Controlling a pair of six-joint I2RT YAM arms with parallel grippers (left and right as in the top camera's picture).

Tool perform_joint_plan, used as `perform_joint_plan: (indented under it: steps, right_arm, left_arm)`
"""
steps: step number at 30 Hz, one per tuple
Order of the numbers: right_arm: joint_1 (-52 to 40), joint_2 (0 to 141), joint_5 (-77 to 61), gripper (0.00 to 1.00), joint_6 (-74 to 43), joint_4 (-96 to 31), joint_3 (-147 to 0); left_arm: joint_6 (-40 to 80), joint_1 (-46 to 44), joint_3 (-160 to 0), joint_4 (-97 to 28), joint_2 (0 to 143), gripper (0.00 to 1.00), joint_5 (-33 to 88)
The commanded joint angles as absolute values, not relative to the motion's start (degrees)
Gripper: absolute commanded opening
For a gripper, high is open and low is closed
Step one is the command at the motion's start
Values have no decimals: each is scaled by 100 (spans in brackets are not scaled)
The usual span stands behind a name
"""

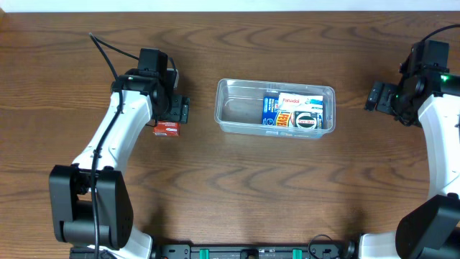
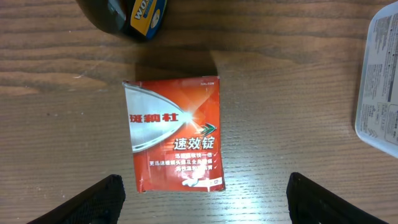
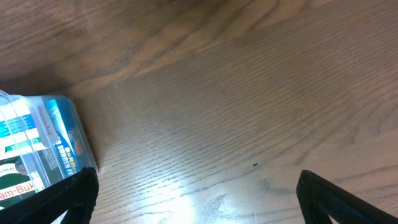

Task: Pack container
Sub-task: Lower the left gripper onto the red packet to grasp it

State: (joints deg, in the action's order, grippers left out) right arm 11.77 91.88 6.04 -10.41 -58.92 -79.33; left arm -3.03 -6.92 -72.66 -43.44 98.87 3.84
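Observation:
The clear container (image 1: 228, 108) sits mid-table, with small blue and white boxes (image 1: 291, 111) packed in its right half and its left half bare. A red box (image 1: 167, 128) printed with Chinese text lies flat on the wood to the container's left. My left gripper (image 1: 176, 109) hovers over it. In the left wrist view the red box (image 2: 174, 134) lies just ahead of my open left gripper (image 2: 202, 208), touching neither finger. My right gripper (image 1: 375, 96) is open over bare wood to the right of the container (image 3: 37, 146), holding nothing (image 3: 196, 205).
A dark round thing with a blue and yellow label (image 2: 134, 15) lies just beyond the red box. The container's rim (image 2: 379, 81) shows at the right edge of the left wrist view. Brown wood surrounds the container on every side.

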Motion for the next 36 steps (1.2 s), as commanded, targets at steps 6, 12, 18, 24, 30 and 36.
perform_joint_plan:
  steps: [6, 12, 18, 24, 30, 36]
  right_arm:
    - [1205, 9205, 642, 99, -1000, -5894, -7948]
    - [1203, 9205, 642, 99, -1000, -5896, -7948]
    - [1203, 9205, 639, 99, -1000, -5894, -7948]
    - [1194, 9205, 642, 99, -1000, -5894, -7948]
    - [1194, 9205, 642, 99, -1000, -5894, -7948]
    - [1194, 9205, 642, 99, -1000, -5894, -7948]
  left_arm:
    - [-248, -679, -7216, -4316, 10481, 73, 272]
    - [-233, -676, -7216, -4250, 10842, 72, 268]
    - [-233, -676, -7216, -4219, 10951, 72, 187]
    - [-233, -679, -7218, -4211, 10949, 73, 189]
    - [-233, -676, -7360, -4392, 10613, 72, 187]
    - [-231, -676, -7363, -4296, 10197, 73, -25]
